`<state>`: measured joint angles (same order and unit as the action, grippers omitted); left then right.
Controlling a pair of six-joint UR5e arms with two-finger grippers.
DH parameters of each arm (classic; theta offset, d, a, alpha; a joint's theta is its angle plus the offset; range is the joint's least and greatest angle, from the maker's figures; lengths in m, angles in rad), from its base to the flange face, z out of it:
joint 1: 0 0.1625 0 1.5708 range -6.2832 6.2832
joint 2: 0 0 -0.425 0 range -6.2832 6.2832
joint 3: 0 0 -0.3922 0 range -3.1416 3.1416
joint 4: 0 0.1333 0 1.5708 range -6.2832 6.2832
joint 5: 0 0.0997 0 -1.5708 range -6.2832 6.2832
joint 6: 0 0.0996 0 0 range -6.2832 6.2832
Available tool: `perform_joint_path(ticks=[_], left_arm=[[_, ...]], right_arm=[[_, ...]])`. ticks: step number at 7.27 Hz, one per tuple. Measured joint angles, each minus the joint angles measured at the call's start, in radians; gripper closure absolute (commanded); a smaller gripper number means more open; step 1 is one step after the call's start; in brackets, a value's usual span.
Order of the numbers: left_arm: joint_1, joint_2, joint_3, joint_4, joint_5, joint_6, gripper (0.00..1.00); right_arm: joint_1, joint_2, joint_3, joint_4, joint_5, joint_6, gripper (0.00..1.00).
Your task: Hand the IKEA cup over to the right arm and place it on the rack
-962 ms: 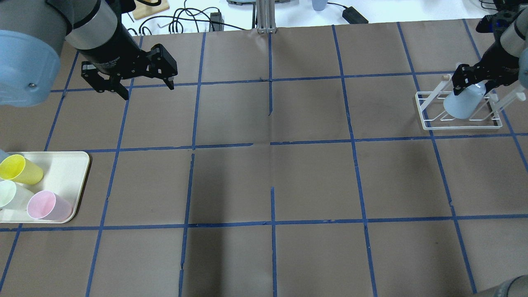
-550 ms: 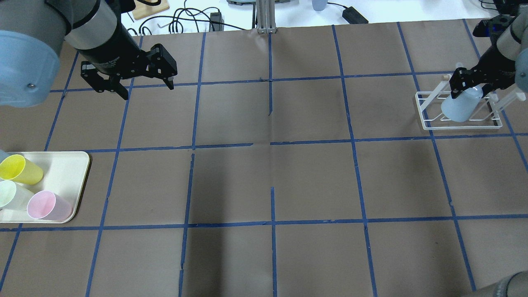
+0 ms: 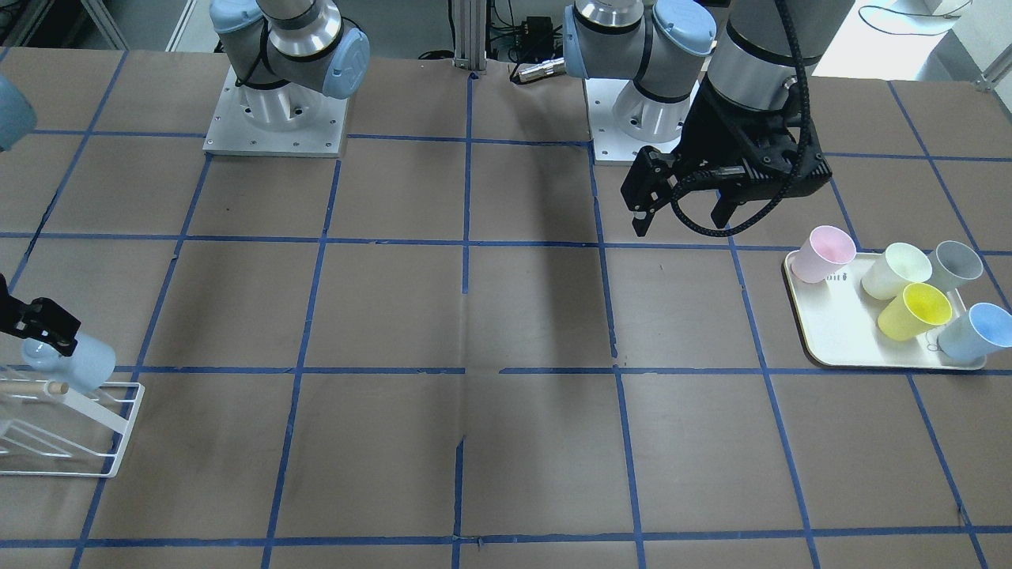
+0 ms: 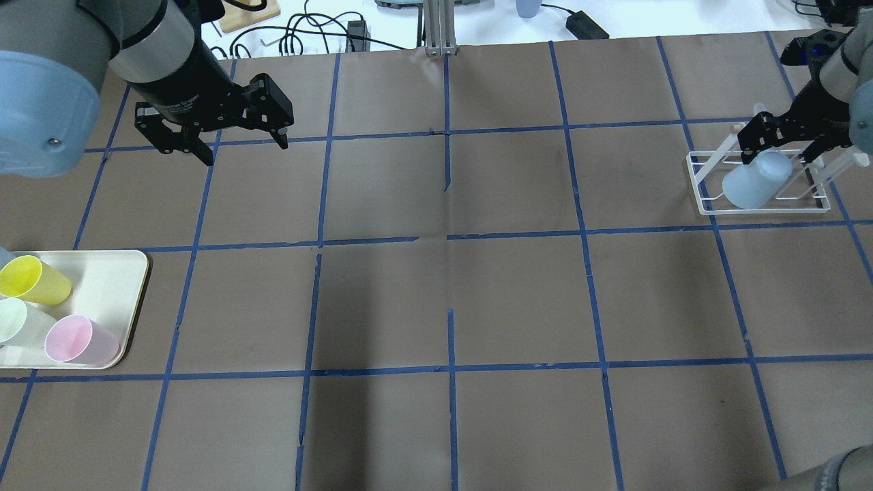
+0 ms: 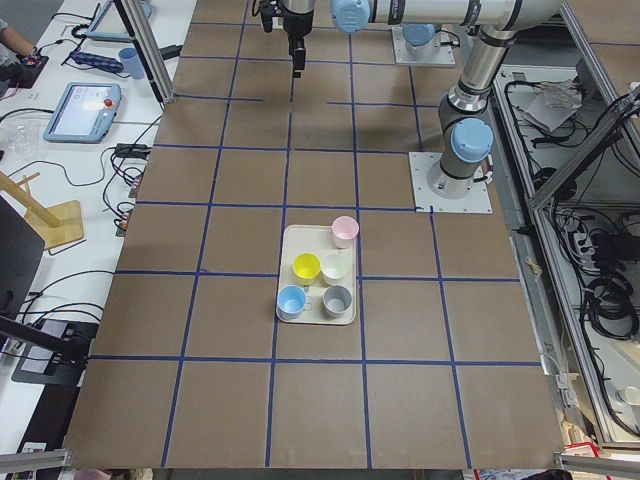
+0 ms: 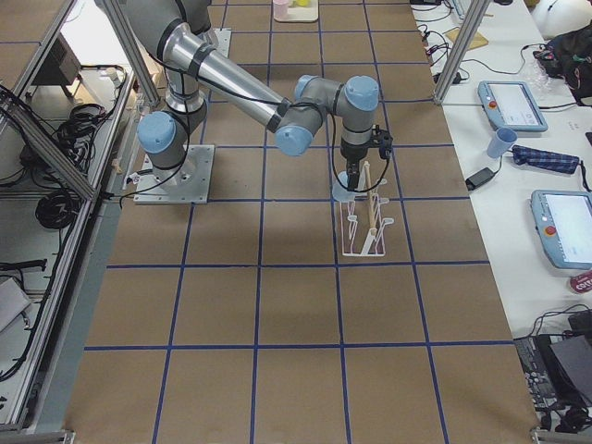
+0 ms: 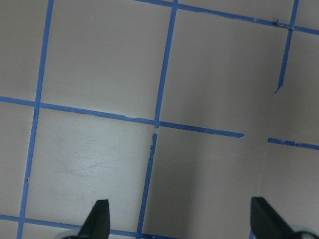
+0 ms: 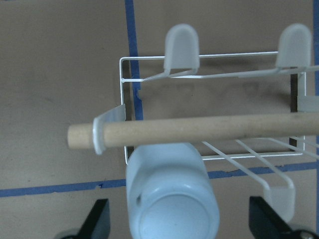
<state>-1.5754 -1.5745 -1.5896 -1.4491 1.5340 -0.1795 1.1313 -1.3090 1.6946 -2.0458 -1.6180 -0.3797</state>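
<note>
The light blue IKEA cup (image 4: 752, 182) lies tilted on the white wire rack (image 4: 706, 198), mouth down and leftward, under the wooden rod (image 8: 199, 130). My right gripper (image 4: 782, 149) is open and stands astride the cup's base (image 8: 172, 199), with its fingertips (image 8: 99, 219) clear of both sides. The cup (image 3: 79, 359) and rack (image 3: 118, 442) also show at the left edge of the front view, and in the right side view (image 6: 342, 192). My left gripper (image 4: 243, 150) is open and empty above the far left of the table; it also shows in the front view (image 3: 680, 225).
A cream tray (image 4: 102, 266) at the near left holds a yellow cup (image 4: 31, 279), a pink cup (image 4: 78, 339) and a pale green cup (image 4: 17, 320). The front view adds a second blue cup (image 3: 976, 332) and a grey cup (image 3: 957, 265). Cables lie beyond the table's far edge.
My right gripper has opened and let go of the cup. The cup has sunk lower and leftward onto the rack. The left arm has not moved.
</note>
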Motion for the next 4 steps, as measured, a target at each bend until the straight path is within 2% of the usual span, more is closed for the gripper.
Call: perform_joint_path(ticks=[2, 4], left_arm=[[0.0, -0.002, 0.001, 0.0, 0.0, 0.0, 0.0], [0.0, -0.002, 0.003, 0.001, 0.0, 0.0, 0.0]], right_arm=[[0.004, -0.065, -0.008, 0.071, 0.002, -0.001, 0.0], [0.02, -0.182, -0.01, 0.212, 0.04, 0.017, 0.0]])
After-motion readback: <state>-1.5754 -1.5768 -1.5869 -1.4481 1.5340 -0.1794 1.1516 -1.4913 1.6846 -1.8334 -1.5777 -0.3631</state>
